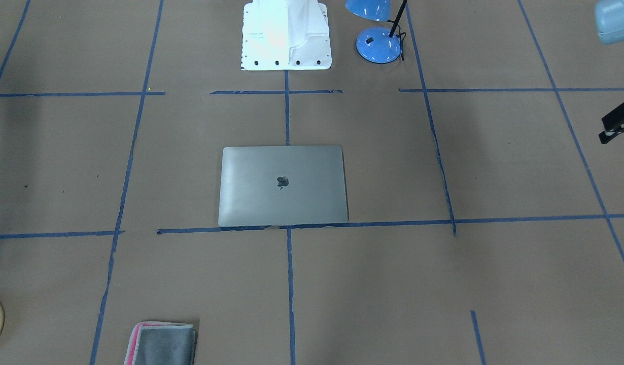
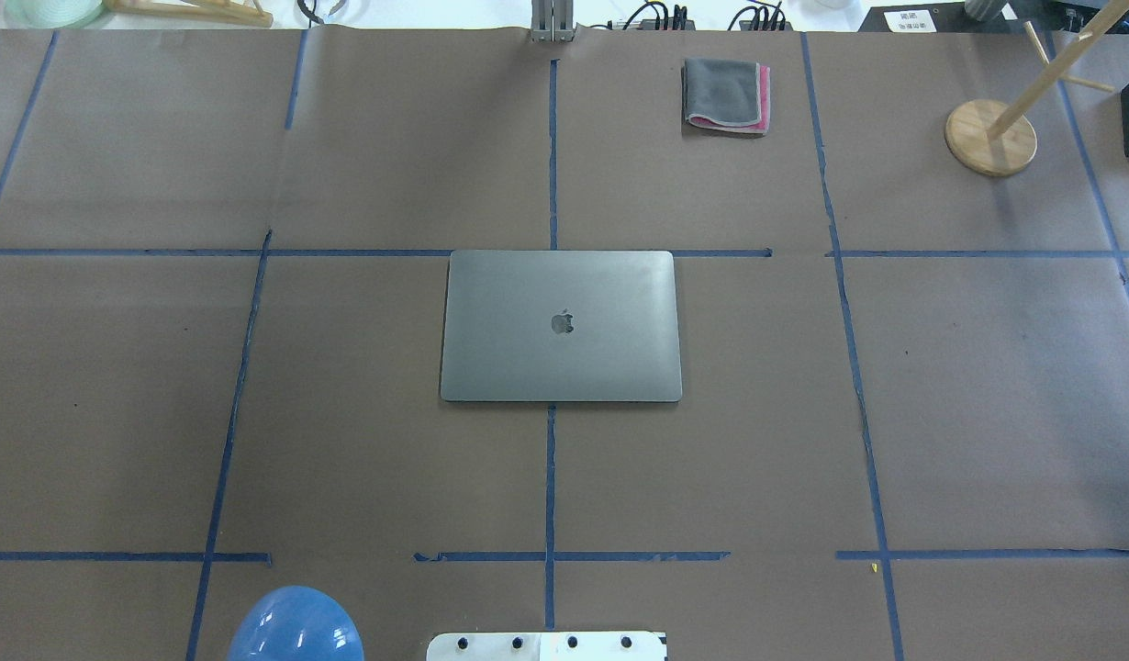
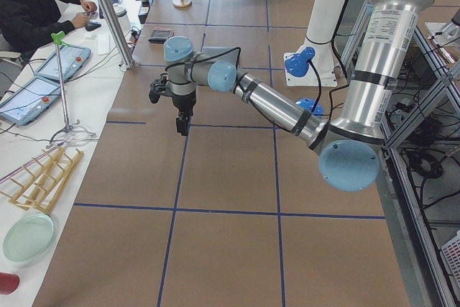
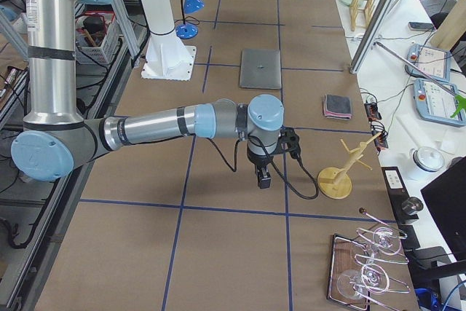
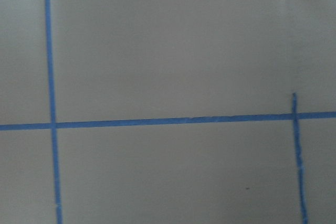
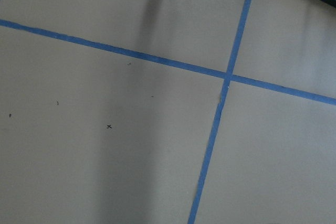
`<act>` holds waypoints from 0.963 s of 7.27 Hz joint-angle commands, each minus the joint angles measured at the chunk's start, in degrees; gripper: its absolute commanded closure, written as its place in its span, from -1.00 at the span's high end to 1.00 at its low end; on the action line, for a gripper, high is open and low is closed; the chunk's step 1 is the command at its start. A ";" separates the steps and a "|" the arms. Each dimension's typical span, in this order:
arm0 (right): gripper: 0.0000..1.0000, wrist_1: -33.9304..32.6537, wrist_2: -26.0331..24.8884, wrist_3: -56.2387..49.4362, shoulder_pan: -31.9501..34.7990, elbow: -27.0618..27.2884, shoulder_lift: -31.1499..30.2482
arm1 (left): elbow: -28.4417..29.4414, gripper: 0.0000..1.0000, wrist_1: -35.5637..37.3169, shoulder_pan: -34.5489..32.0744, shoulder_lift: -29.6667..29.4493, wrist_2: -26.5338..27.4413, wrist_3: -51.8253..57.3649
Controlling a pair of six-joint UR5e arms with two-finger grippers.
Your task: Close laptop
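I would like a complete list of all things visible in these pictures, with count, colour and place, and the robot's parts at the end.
laptop: one, grey, lid shut, flat at the table's centre.
cloth: one, grey and pink, folded, at the table's far edge from the robot.
lamp: one, blue, beside the robot's base, on its left.
wooden stand: one, light wood, far right part of the table.
table: one, brown paper with blue tape lines.
person: one, dark top, seated at a side bench.
left gripper: one, black, above bare table; open or shut cannot be told.
right gripper: one, black, above bare table; open or shut cannot be told.
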 commanded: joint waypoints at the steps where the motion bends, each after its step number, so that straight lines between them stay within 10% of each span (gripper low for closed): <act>1: 1.00 0.12 -0.13 -0.64 1.05 -0.68 -0.48 | 5.33 1.00 -0.51 -4.11 4.29 -1.64 10.43; 7: 1.00 1.17 -0.04 -0.90 1.05 -9.17 -0.83 | 13.35 1.00 -1.48 -9.39 5.18 -1.81 19.16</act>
